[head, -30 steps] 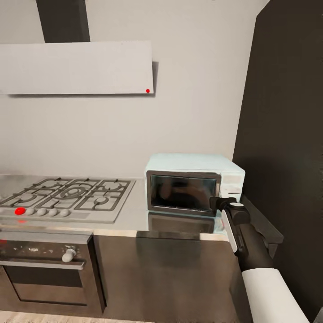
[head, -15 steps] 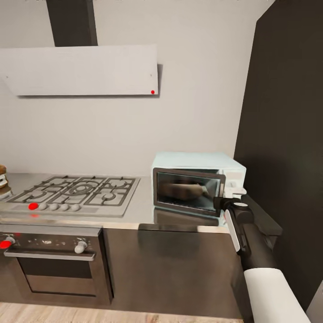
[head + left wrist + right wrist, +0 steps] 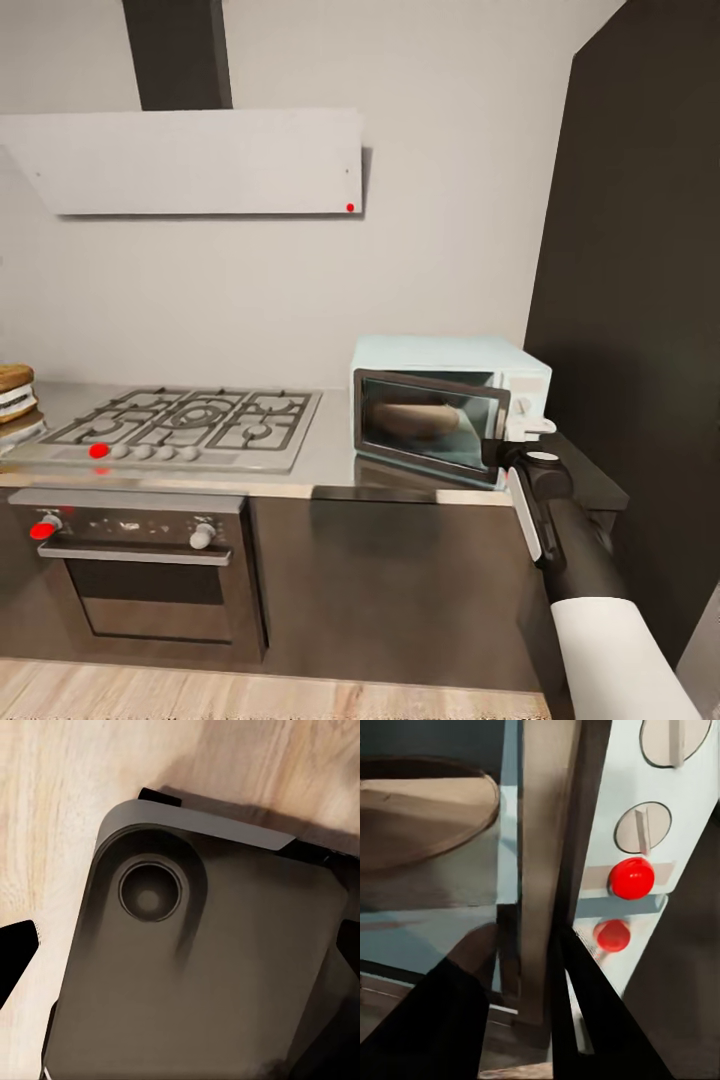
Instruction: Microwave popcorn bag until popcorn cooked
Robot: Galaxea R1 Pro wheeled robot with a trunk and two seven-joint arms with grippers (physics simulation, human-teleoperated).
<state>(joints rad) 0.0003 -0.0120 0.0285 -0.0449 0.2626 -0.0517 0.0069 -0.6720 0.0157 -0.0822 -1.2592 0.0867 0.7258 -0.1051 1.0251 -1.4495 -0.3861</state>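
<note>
Now no words or brand names can be read on anything. The microwave [image 3: 450, 405] sits on the counter [image 3: 330, 465] by the dark wall. Its door [image 3: 430, 425] was shut a second ago, and now it swings out more. The whole picture has slid too, so the oven [image 3: 150, 570] shows more. Through the glass a tan shape shows, maybe the popcorn bag [image 3: 415, 420], on a round plate [image 3: 424, 814]. The right gripper [image 3: 521, 967] is closed on the door's edge, one finger on each side, near the red light [image 3: 631, 877]. The left gripper cannot be judged; its camera looks at the robot's grey base [image 3: 202, 967] over the wood floor [image 3: 60, 795].
</note>
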